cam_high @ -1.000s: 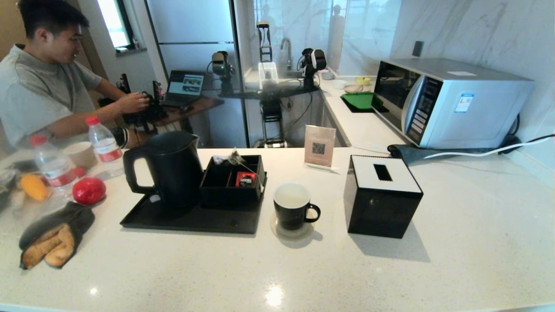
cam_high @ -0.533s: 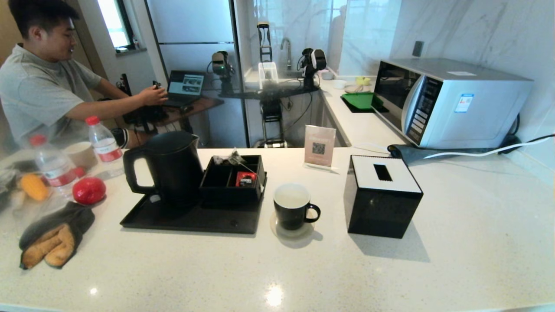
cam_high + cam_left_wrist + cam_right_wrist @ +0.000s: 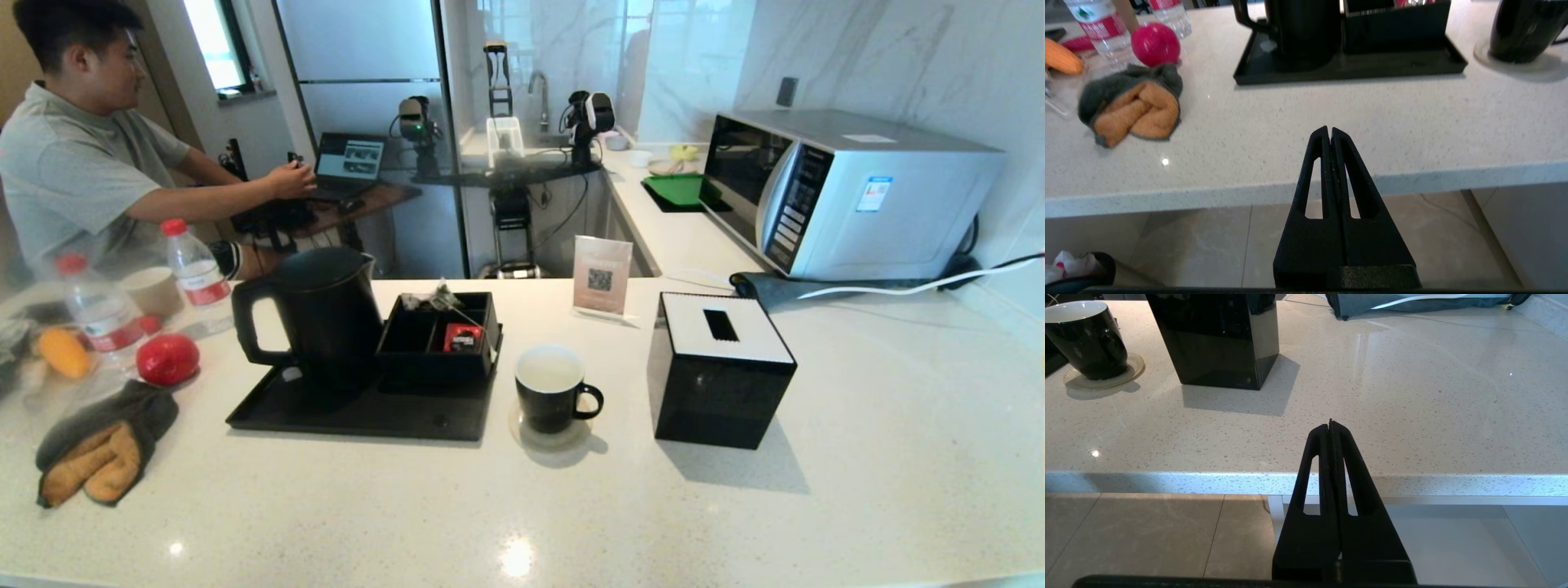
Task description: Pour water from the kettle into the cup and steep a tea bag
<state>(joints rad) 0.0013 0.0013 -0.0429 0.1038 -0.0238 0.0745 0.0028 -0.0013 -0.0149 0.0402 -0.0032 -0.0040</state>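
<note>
Head view: matte kettle (image 3: 314,314), glossy cup (image 3: 552,398); both wedge-shaped tools clenched, empty.

On the speckled white stone counter (image 3: 571,523), my tall matte-black kettle (image 3: 318,314) stands at the left end of a flat black plastic tray (image 3: 359,412), with a black compartment box (image 3: 437,339) just to its right holding the mesh tea bag (image 3: 437,298) in a back compartment. Right of the tray sits the glossy black mug (image 3: 555,396) on a round coaster (image 3: 549,437), and further right the black cube tissue box (image 3: 718,367). Far left lie a folded grey-and-orange cloth (image 3: 102,449), a red ball (image 3: 167,358) and red-capped clear plastic bottles (image 3: 196,269).
</note>
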